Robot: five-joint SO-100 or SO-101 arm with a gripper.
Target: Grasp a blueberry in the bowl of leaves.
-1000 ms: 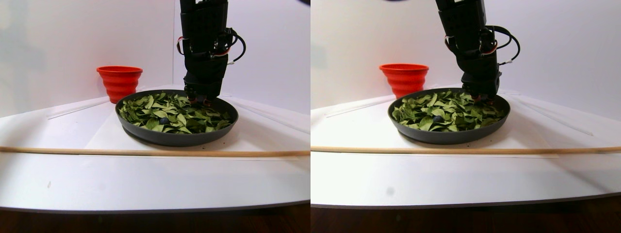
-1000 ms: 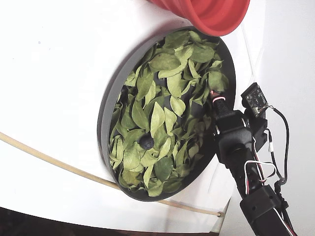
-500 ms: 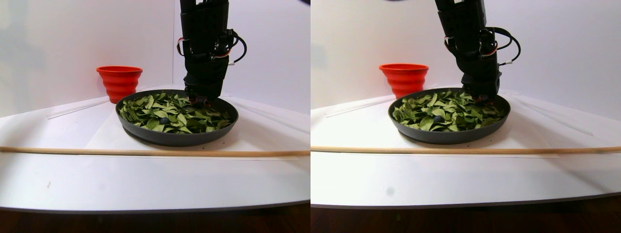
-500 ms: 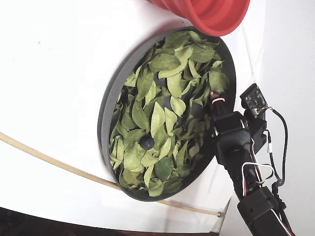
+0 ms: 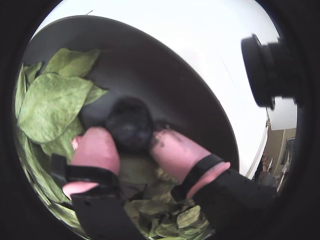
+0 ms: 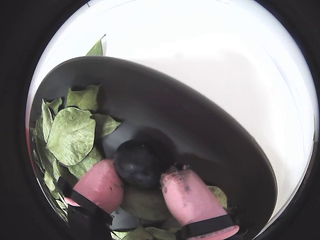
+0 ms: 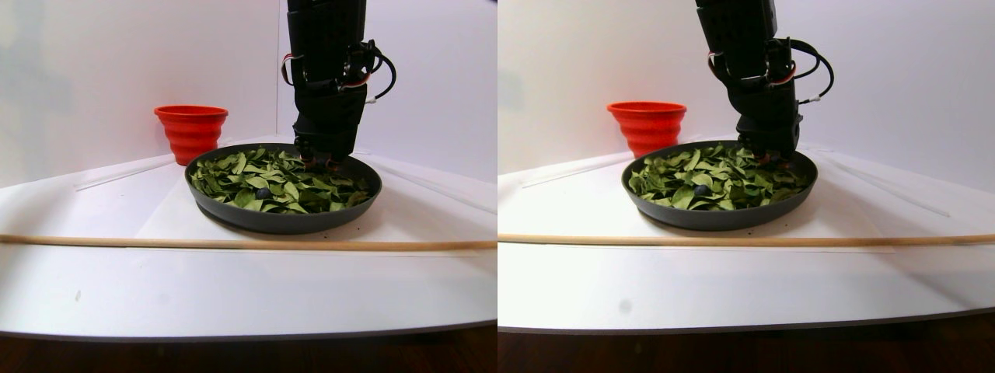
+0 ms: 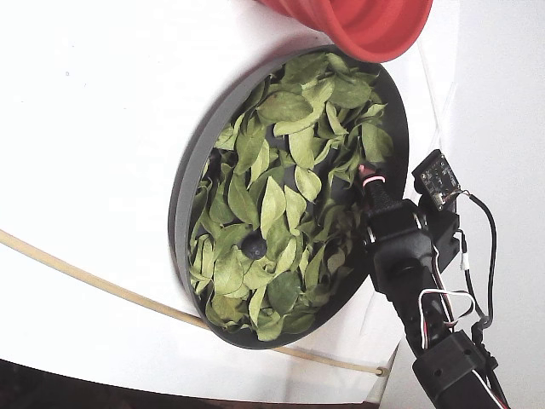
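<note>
Berry: a dark blueberry (image 6: 139, 163) is sitting on the bare grey floor of the bowl (image 6: 210, 125), at the edge of the leaves (image 6: 71, 134), between the gripper's tips.
Second berry: another one (image 8: 254, 247) is lying in the open among the leaves nearer the middle of the bowl, well apart from the gripper.
Pincer: the two pink fingertips (image 5: 96, 147) are standing apart, one on each side of the berry and very near or touching it; whether they are already squeezing cannot be told, so call it bracketed and leave open whether it is held.
Doing it well: any squeeze should probably be slow and light, since a berry is soft and round and may squirt forward onto the smooth floor; keeping the tips low and level with its middle looks wise, and a leaf lying under the tips could be pinched along with it.
Surface: the bowl is resting on a white table (image 7: 233, 287), with a thin wooden rod (image 7: 233, 243) lying across in front and a red cup (image 7: 190, 130) behind.
Room: plain white walls are closing in the scene.
</note>
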